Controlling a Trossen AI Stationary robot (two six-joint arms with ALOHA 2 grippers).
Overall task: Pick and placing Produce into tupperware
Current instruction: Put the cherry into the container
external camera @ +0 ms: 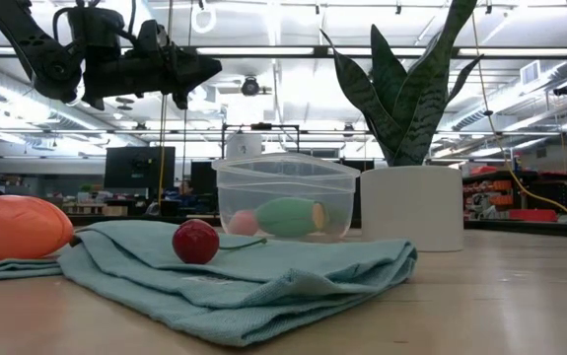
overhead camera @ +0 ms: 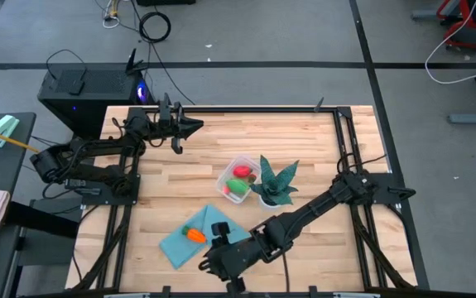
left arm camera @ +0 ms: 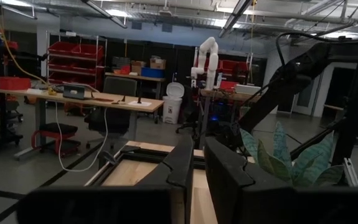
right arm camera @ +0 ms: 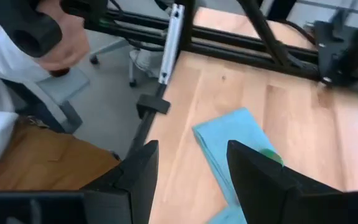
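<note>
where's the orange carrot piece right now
In the high view the orange carrot piece lies on the teal cloth near the table's front edge, left of the right gripper and outside the tupperware.

The table (overhead camera: 304,141) was pale wood, smooth and matt, framed in black metal. The tupperware (external camera: 285,193) was clear, glossy plastic. A folded teal cloth (external camera: 253,271) looked soft and matt. The red round piece (external camera: 195,242) shone smoothly; the white pot (external camera: 411,207) looked matt.
</note>
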